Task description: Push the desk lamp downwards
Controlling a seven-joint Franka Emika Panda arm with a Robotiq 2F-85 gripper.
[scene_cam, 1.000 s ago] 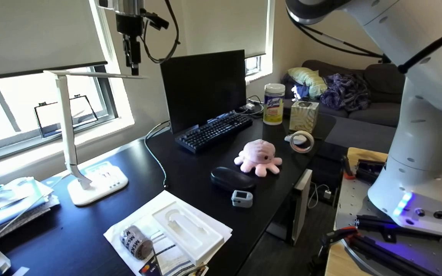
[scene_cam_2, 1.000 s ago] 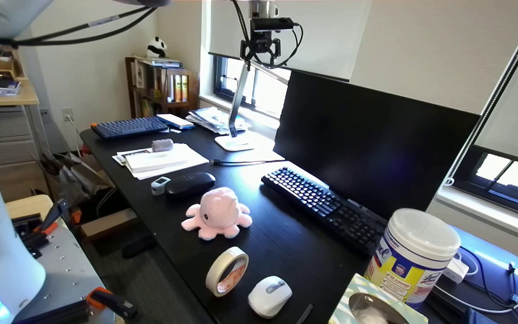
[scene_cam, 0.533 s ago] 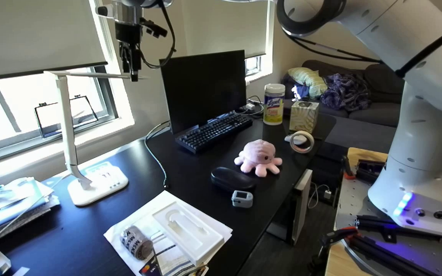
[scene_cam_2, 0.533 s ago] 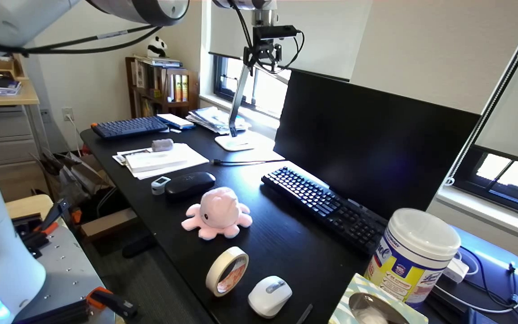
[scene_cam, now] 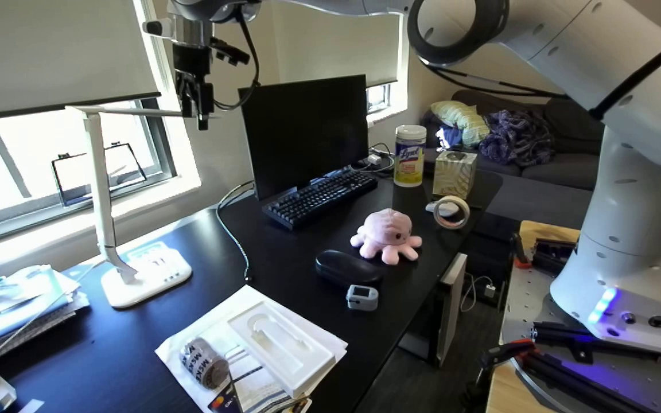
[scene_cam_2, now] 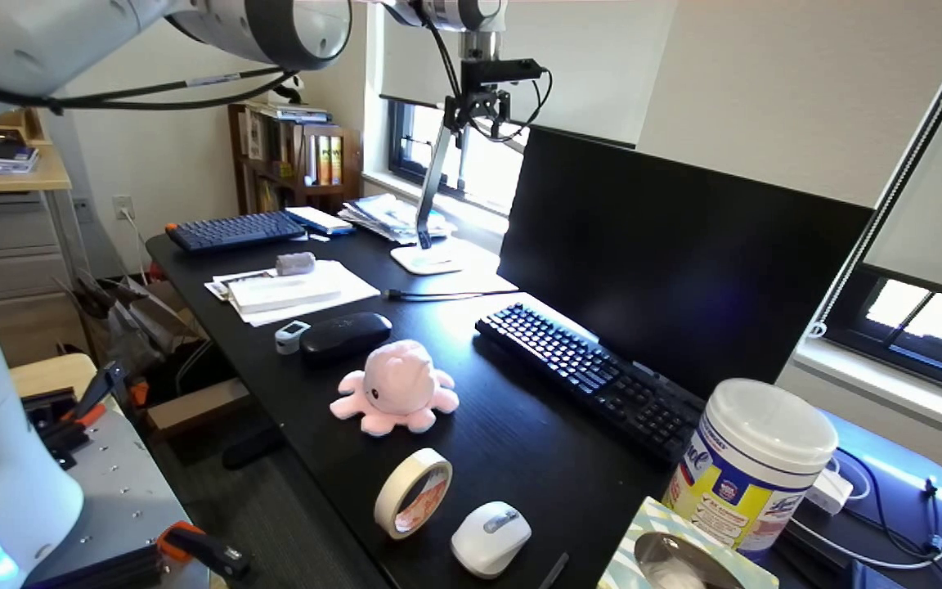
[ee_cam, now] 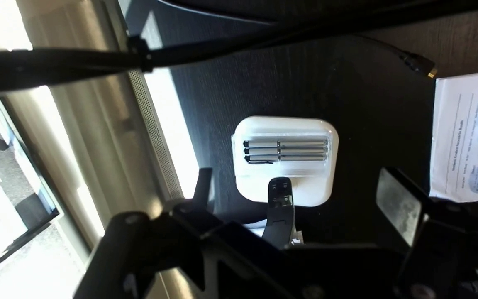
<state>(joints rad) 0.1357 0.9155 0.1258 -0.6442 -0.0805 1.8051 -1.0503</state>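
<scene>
Because the push had to come down on the light bar (scene_cam: 141, 112), everything turned on how that bar lay to the claw (ee_cam: 299, 191). With the monitor (scene_cam: 307, 132) as landmark, the desk lamp (scene_cam: 101, 189) stood off to the left of its screen, apart from it, the stem (scene_cam_2: 434, 172) mostly upright and the bar running out from the top of the stem toward the monitor, nearly level in an exterior view. The claw hung, pointing down, on the monitor side of the stem, close to the bar's free end, so the bar's long axis led from the stem almost straight at it. Its fingers (ee_cam: 400, 205) stood well apart and gripped nothing that could be seen, with the lamp's white base (ee_cam: 259, 189) below in the wrist view; their line of closing seemed to cross the bar. In an exterior view the fingertips (scene_cam: 203, 121) overlapped the bar and reached a little under its line, but whether they straddled it, stood beside it or touched it could not be told. I judged a straight descent would work only with a finger or the palm squarely over the bar; otherwise the spread fingers might pass it by. Its end toward the monitor looked best to press, though a hard shove there might tip the lamp that way instead of folding it.
</scene>
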